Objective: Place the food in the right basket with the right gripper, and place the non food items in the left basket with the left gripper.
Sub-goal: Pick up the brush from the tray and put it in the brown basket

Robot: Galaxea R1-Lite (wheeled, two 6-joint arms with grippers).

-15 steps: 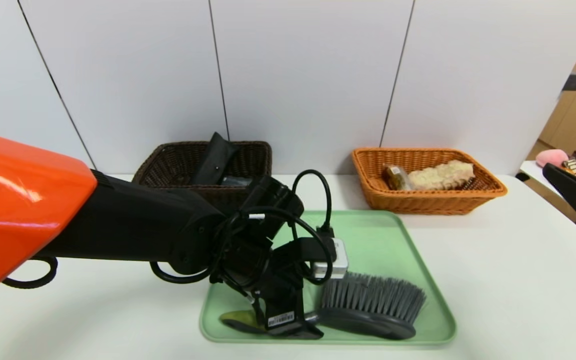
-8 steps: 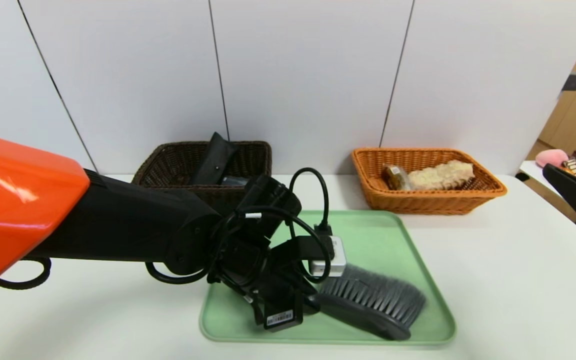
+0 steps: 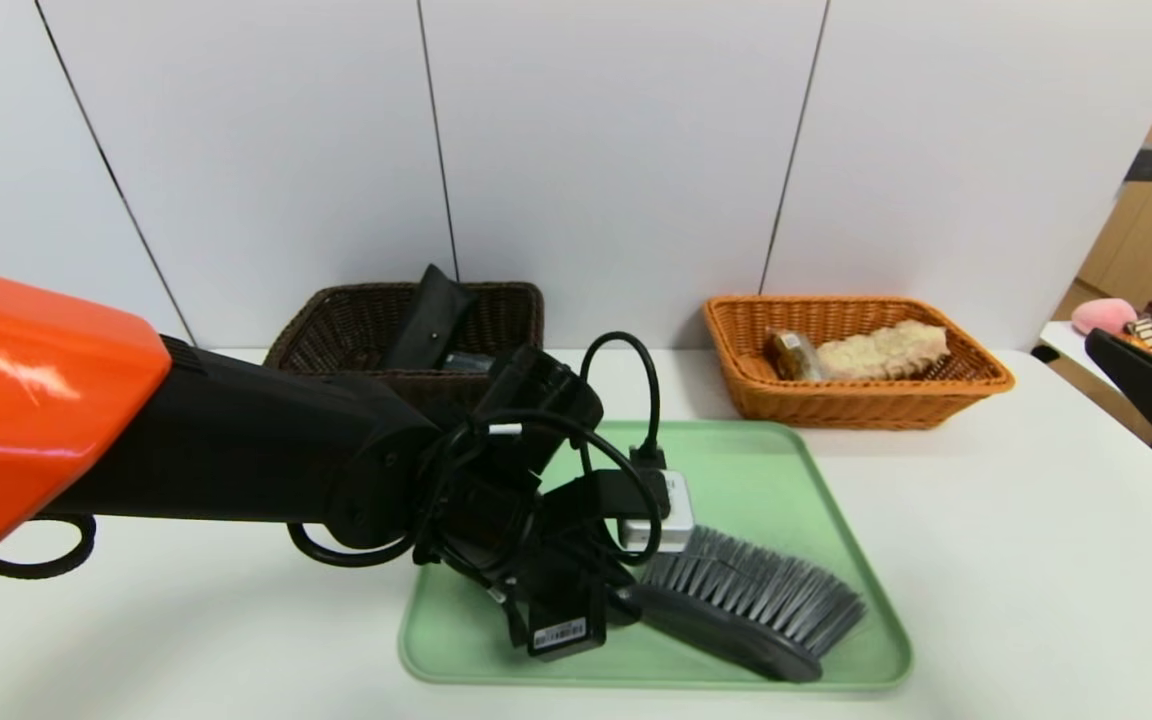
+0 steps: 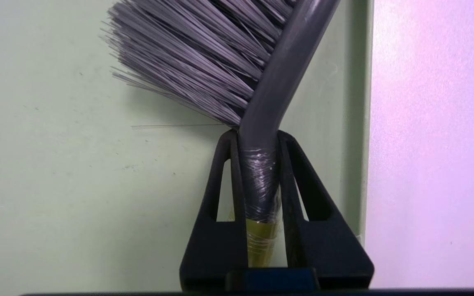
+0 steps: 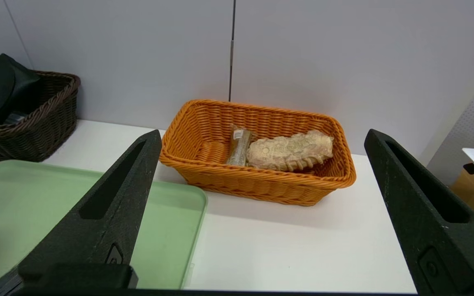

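Brush [image 3: 751, 615] lift begun.
Left pincer [image 4: 257, 135] clamps the handle; head still rests on the tray [image 3: 786, 470]. Next: dark basket [image 3: 356, 325] behind. Right pincer [image 5: 261, 213] gapes, idle.

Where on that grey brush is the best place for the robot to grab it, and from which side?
By the handle. The brush has a slim, smooth handle that fits between two fingers, while the bristles would only splay. The left gripper is shut on the handle just below the bristles, coming from the handle end at the tray's near edge. The right gripper is open, off to the right.
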